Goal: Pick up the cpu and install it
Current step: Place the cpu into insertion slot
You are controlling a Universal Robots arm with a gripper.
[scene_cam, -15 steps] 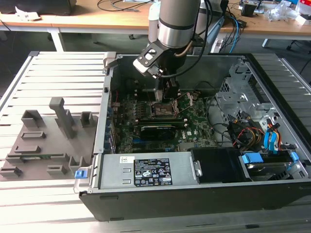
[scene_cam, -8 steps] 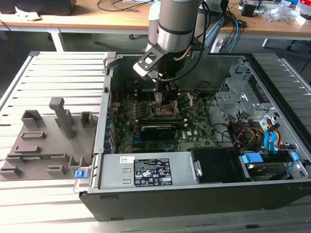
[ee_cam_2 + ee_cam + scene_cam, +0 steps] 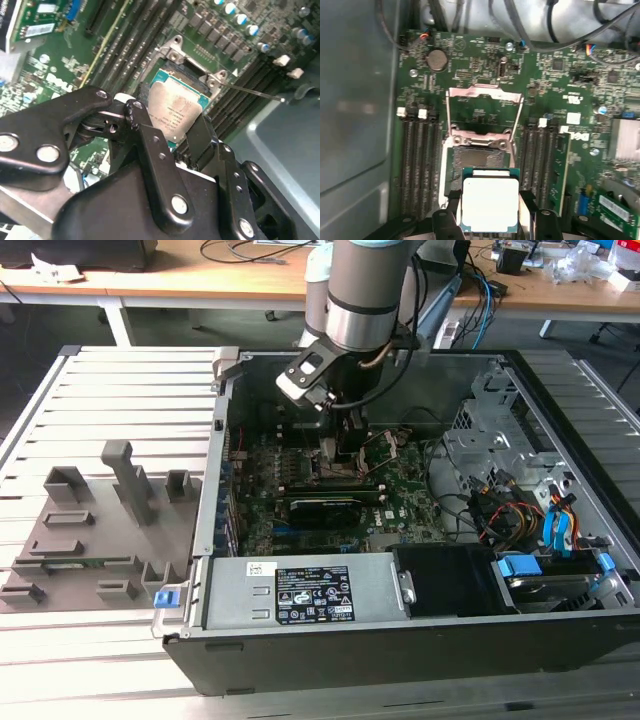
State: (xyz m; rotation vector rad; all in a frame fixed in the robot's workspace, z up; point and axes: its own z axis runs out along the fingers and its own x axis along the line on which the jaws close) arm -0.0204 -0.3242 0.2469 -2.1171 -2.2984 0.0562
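**Cpu clamped in my gripper, poised over the open socket**

Starting at the exterior view's left, the grey plastic fixture blocks [image 3: 120,475] sit on the slatted aluminium desk [image 3: 100,370], well apart from where I am working. Next comes the open black metal computer case [image 3: 300,660], lying on its side so that the green motherboard [image 3: 400,490] faces up. That is why my arm reaches straight down into it. My gripper [image 3: 342,445] hangs low over the middle of the board. Towards the exterior view's right are the blue plastic drive latches [image 3: 520,565], clear of my reach.

In the first wrist view my gripper [image 3: 490,212] is clamped on the small flat square cpu [image 3: 490,200] with the pale silver-grey metal top. One black finger presses on each of two opposite edges, keeping the chip level and its top bare. The dark square socket [image 3: 477,159] lies just beyond the cpu, and its thin metal load frame [image 3: 485,92] is swung up and back so nothing blocks the way in. I judge that the cpu is above the socket and a little short of it, not seated.
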